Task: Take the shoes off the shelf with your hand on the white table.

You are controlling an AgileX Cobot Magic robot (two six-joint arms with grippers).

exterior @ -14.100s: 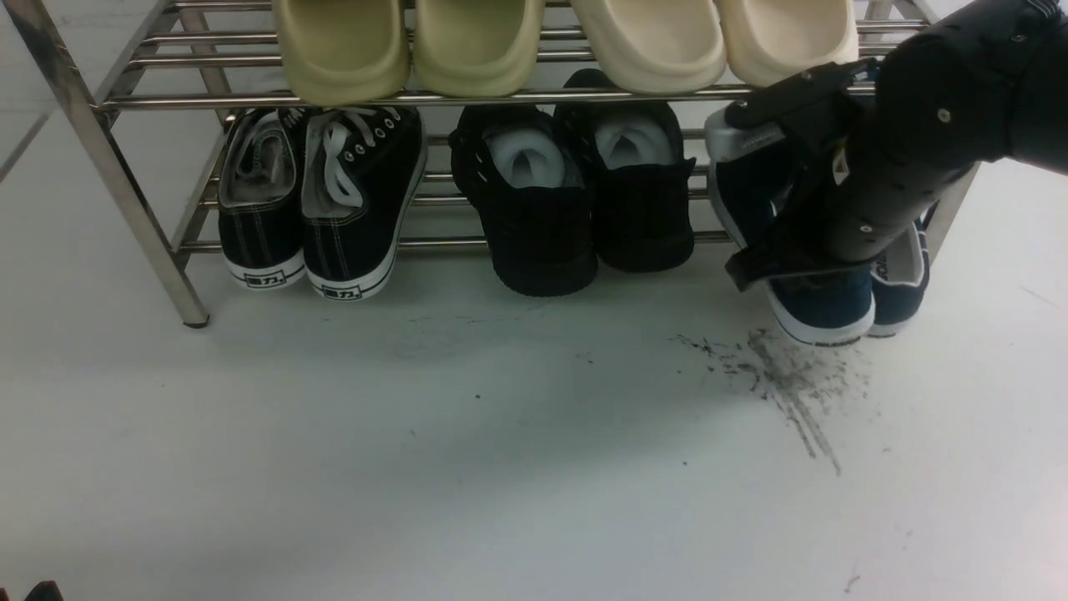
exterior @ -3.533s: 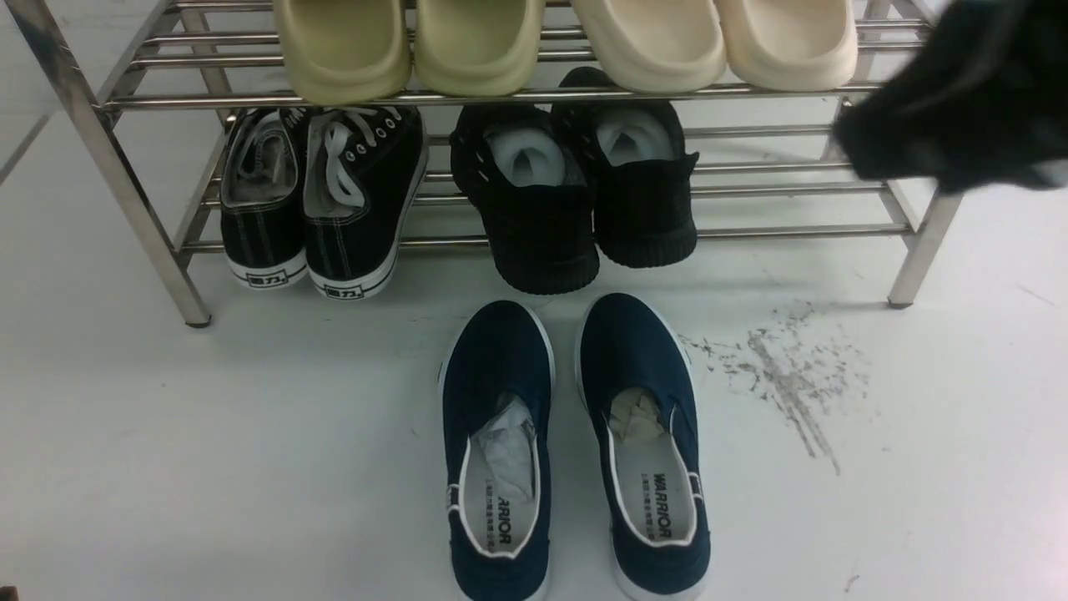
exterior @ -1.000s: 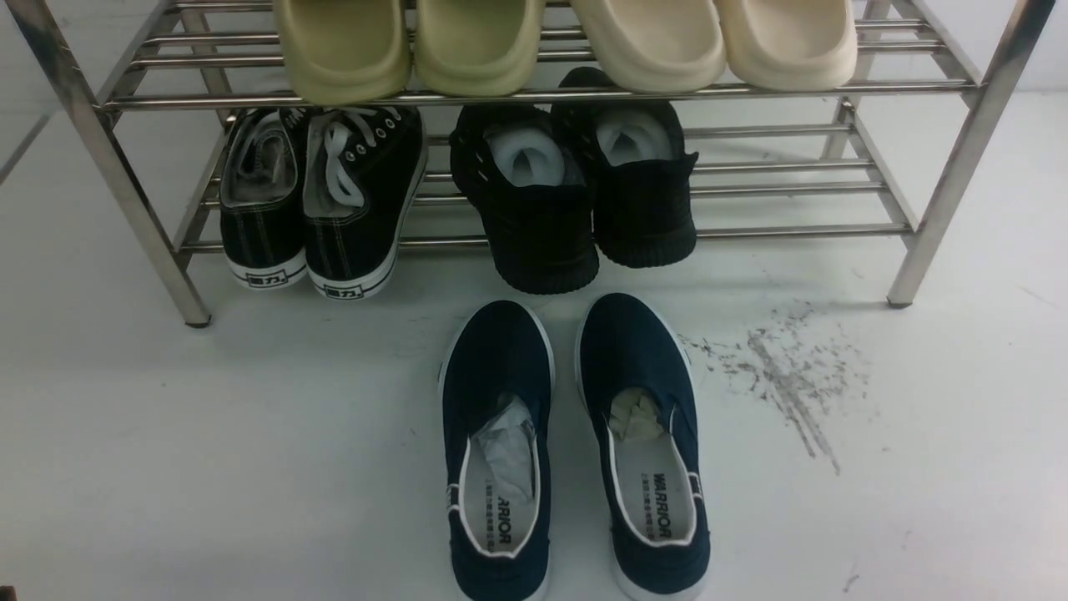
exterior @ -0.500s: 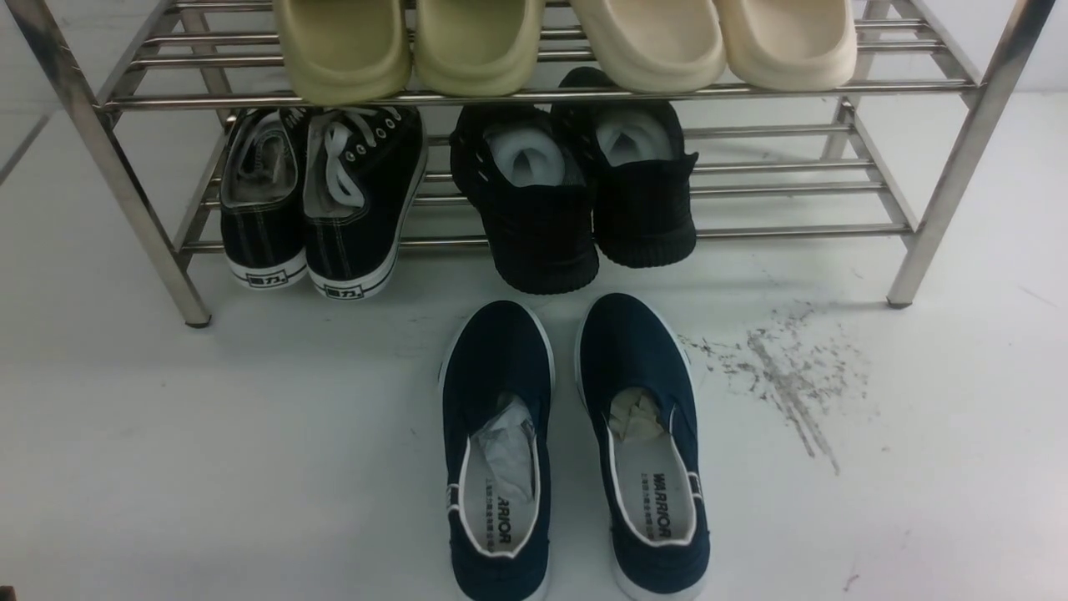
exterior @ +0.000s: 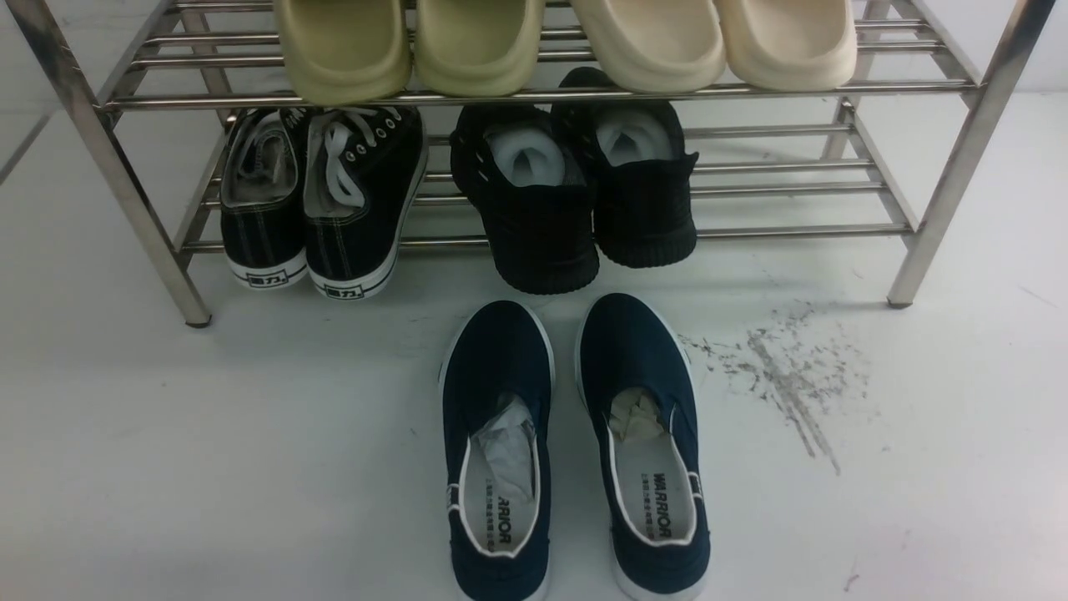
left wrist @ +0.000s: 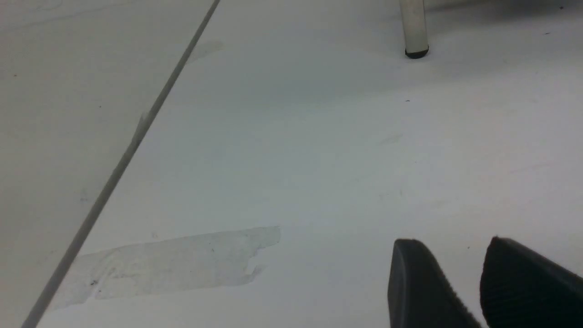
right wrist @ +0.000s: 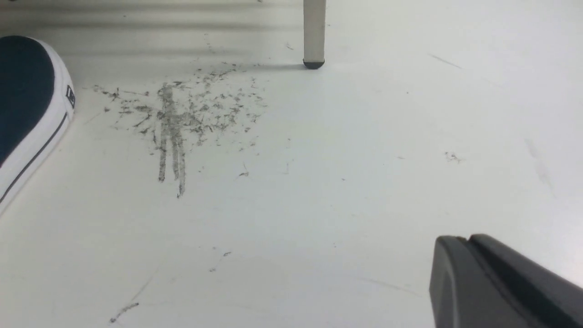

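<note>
With shoes (exterior: 576, 442) near the white table's (exterior: 209, 467) front edge: left gripper (left wrist: 478, 287) narrowly parted, right gripper (right wrist: 464, 273) closed, empty; sweeping arm could topple them.

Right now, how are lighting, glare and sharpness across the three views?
Front view: dim and soft, glints on the shelf, navy shoes legible. Left wrist view: flat light, the left gripper blurry at the frame's edge. Right wrist view: scuff marks sharp, the right gripper out of focus.
</note>
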